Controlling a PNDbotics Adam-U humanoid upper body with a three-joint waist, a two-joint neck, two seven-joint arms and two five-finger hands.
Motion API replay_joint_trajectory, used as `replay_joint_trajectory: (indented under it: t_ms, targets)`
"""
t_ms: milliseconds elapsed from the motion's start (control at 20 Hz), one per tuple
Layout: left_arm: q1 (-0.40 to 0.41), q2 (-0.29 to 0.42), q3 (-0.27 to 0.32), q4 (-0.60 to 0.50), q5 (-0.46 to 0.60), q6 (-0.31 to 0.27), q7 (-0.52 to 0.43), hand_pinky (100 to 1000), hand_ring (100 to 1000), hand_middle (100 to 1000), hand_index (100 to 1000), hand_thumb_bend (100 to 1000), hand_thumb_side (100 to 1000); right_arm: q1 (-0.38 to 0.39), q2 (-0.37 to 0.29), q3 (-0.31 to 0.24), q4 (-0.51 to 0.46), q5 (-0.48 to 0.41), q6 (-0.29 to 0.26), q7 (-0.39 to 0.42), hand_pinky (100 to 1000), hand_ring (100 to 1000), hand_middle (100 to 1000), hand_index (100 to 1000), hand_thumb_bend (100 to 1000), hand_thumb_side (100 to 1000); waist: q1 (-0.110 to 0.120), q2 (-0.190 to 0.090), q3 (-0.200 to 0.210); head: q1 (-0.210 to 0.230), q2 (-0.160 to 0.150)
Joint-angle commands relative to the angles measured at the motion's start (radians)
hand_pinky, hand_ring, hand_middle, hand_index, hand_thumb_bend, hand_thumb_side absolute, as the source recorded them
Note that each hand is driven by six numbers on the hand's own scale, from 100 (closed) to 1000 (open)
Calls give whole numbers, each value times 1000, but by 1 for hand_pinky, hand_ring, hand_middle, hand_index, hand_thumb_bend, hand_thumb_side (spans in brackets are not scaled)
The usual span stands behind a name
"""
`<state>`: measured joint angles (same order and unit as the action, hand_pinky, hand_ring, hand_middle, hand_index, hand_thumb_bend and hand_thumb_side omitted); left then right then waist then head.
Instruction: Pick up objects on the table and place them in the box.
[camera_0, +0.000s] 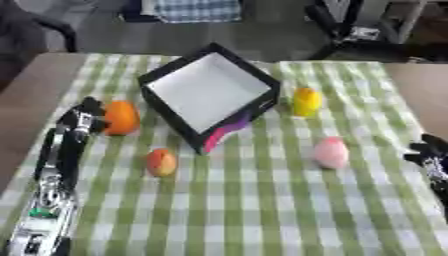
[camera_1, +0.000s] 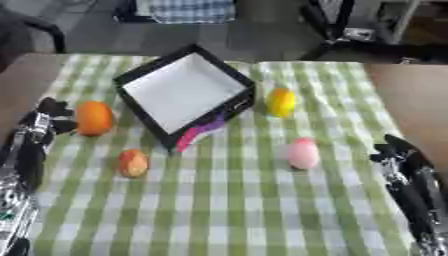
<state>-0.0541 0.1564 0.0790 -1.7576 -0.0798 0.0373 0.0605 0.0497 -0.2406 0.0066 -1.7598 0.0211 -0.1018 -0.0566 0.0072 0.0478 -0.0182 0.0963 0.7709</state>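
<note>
2 robot hands, left robot hand (camera_0: 87, 116) near orange fruit (camera_0: 122, 118), right robot hand (camera_1: 395, 150) grip unclear, 4 fruits, 1 box (camera_0: 210, 95)

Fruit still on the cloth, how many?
4. Orange at the left hand; small peach-coloured one in front of the box; yellow one right of the box; pink one nearer the right hand. Box looks empty.

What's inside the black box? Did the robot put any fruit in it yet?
Nothing yet. The black box shows only its bare white bottom. The orange fruit, the yellow fruit, the pink fruit and the small orange-red fruit all lie on the checked tablecloth around it.
</note>
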Motion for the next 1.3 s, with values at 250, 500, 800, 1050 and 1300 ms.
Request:
replay_joint_trajectory:
  t_ms: [250, 500, 800, 1050, 1300]
  targets:
    - [-9, 7, 8, -24, -5, -2, 4, 766, 607, 641, 766, 344, 824, -6, -6, -5, -16, 5, -1, 0, 883, 716, 708, 848, 100, 640, -6, -8, -1, 4, -1]
    - [-11, 15, 10, -26, -7, -1, 5, 766, 607, 642, 766, 347, 822, -5, -6, -5, -16, 5, -1, -1, 883, 716, 708, 848, 100, 639, -5, -9, -3, 5, -1]
    - [-41, 139, 12, -54, -19, 3, 4, 767, 609, 646, 771, 339, 792, -4, -9, -6, -13, 7, 0, -2, 883, 716, 708, 849, 100, 639, -3, -10, -6, 0, -1]
    - [-89, 405, -15, -55, -69, 30, -52, 784, 644, 691, 820, 383, 727, -3, -12, -7, -11, 9, 0, -3, 883, 716, 708, 849, 100, 638, 0, -13, -13, -2, -1]
    - [-157, 666, -89, 32, -240, 44, -286, 808, 710, 759, 902, 416, 635, -2, -13, -3, -9, 9, 0, 1, 883, 715, 708, 849, 100, 638, 2, -19, -23, 1, -1]
